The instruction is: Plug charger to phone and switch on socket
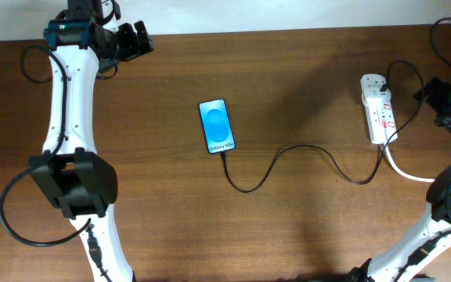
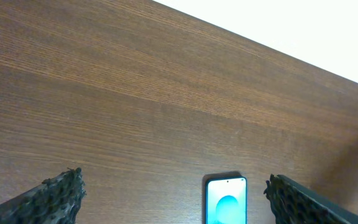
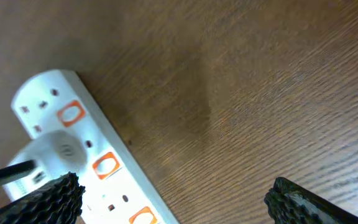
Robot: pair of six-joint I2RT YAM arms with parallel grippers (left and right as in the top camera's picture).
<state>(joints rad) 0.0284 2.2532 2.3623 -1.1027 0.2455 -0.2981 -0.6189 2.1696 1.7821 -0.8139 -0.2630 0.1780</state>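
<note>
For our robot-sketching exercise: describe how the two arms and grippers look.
Left arm and right arm: white links, black joints, black cables alongside. Each has a small green light near the wrist. Gripper fingers are black with a dimpled texture.

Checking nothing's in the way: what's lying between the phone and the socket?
Only the charger cable, snaking over bare table from phone to socket; the overhead view shows it.

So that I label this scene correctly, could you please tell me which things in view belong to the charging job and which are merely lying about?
Part of the job:
phone
charger
socket

Merely there:
wooden table
the left arm's own black cable loop
</note>
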